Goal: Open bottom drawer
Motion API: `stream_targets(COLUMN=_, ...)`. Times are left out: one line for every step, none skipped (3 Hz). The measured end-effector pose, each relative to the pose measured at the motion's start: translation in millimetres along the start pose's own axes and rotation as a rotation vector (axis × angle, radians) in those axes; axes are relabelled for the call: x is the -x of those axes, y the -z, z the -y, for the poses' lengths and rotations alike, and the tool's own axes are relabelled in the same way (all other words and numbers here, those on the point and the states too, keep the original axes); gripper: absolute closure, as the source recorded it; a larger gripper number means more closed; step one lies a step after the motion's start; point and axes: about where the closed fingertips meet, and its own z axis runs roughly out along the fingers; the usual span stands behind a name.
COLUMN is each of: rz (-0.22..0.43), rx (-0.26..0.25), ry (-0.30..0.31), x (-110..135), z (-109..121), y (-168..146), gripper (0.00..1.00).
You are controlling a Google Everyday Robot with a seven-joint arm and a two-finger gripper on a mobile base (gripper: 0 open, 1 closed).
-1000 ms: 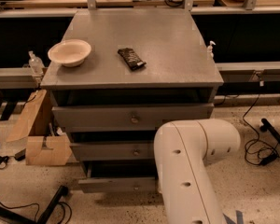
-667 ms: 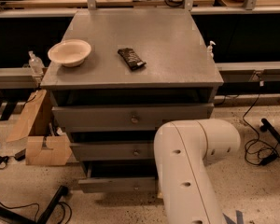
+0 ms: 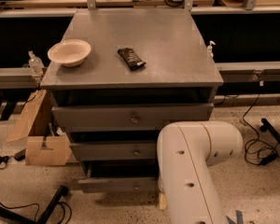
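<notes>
The grey cabinet (image 3: 135, 36) has three drawers. The bottom drawer (image 3: 114, 185) is the lowest and slimmest. Its front stands a little forward of the cabinet, with a dark gap above it and a small knob (image 3: 136, 187) at its centre. The middle drawer (image 3: 112, 150) and the top drawer (image 3: 130, 117) also stand slightly forward. My white arm (image 3: 191, 167) fills the lower right and covers the right part of the bottom drawer. My gripper is hidden behind the arm, somewhere low by that drawer.
A white bowl (image 3: 69, 52) and a dark snack bar (image 3: 131, 58) lie on the cabinet top. A cardboard box (image 3: 42, 148) leans at the cabinet's left. Cables (image 3: 259, 148) lie on the floor at the right. A black stand leg (image 3: 49, 206) crosses the lower left.
</notes>
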Motion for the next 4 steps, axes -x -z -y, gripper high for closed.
stream_targets(rz=-0.010, rx=0.024, ry=-0.010, x=-1.7, z=-9.0, y=-2.1, gripper=0.18)
stream_targets(rz=-0.023, rx=0.098, ry=-0.060, x=-5.9, z=-35.2, y=-8.3, gripper=0.49)
stream_targets(rz=-0.023, rx=0.098, ry=-0.060, x=-5.1, z=-34.5, y=-4.9, gripper=0.74)
stream_targets(rz=-0.023, rx=0.098, ry=-0.060, x=-5.0, z=-34.4, y=-4.7, gripper=0.96)
